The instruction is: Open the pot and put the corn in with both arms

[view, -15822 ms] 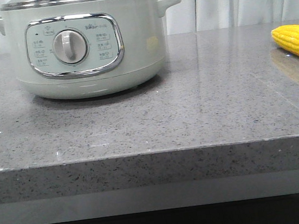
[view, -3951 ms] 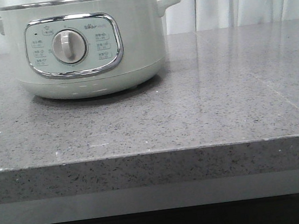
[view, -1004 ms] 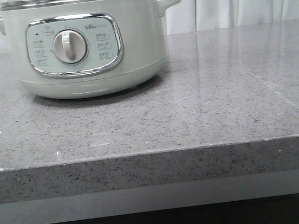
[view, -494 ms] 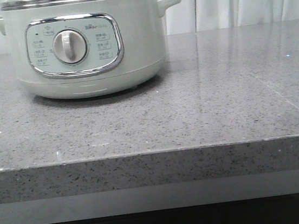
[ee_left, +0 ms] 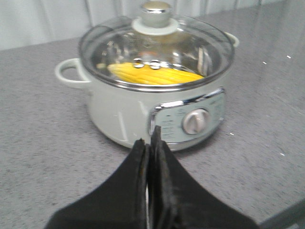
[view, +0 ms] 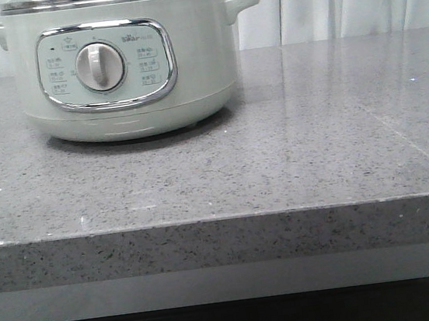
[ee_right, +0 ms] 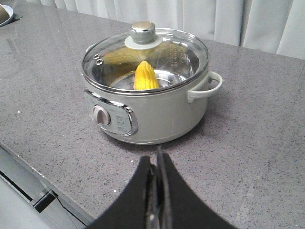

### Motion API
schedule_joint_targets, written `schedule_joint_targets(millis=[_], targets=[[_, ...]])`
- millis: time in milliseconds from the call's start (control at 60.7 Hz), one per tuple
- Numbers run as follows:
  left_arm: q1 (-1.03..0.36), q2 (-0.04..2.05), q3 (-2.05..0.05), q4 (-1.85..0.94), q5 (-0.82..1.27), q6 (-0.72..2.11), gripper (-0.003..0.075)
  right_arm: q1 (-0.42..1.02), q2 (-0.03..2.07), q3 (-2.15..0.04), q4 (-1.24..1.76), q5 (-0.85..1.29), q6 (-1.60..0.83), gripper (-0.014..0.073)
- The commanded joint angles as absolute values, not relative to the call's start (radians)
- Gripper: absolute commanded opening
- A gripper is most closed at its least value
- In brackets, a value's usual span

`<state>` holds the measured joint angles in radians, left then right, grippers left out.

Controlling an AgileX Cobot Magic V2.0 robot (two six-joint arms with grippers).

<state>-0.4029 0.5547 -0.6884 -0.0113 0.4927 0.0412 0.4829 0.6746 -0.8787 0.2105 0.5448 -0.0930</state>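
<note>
Gone from counter since earliest frame: corn, now inside pot under glass lid. Left gripper and right gripper pressed together, empty, clear of pot. Risk judged slight: lid unseated if arm brushes knob.

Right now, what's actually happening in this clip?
Nothing is being handled. The corn lies inside the pot with the glass lid resting on top. The left gripper and right gripper are both shut and empty, held back from the pot above the grey counter.
</note>
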Motion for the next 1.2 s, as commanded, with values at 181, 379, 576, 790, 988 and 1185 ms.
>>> schedule_joint_targets(millis=[181, 379, 576, 790, 988, 1185], targets=[[-0.208, 0.277, -0.364, -0.045, 0.101, 0.035, -0.0020, 0.483, 0.671, -0.904, 0.221, 0.471, -0.095, -0.0065], [-0.113, 0.071, -0.118, -0.089, 0.007, 0.035, -0.0020, 0.483, 0.671, -0.904, 0.221, 0.471, -0.095, -0.0065], [-0.099, -0.028, 0.015, -0.092, -0.080, 0.035, -0.0020, 0.483, 0.671, -0.904, 0.221, 0.471, -0.095, -0.0065], [-0.099, -0.026, 0.011, -0.092, -0.072, 0.035, -0.0020, 0.483, 0.673, -0.904, 0.221, 0.467, -0.095, -0.0065], [-0.099, -0.024, 0.011, -0.092, -0.072, 0.035, -0.0020, 0.483, 0.673, -0.904, 0.221, 0.467, -0.095, -0.0065], [-0.099, -0.024, 0.011, -0.092, -0.072, 0.035, -0.0020, 0.483, 0.673, -0.904, 0.221, 0.467, -0.095, -0.0065]])
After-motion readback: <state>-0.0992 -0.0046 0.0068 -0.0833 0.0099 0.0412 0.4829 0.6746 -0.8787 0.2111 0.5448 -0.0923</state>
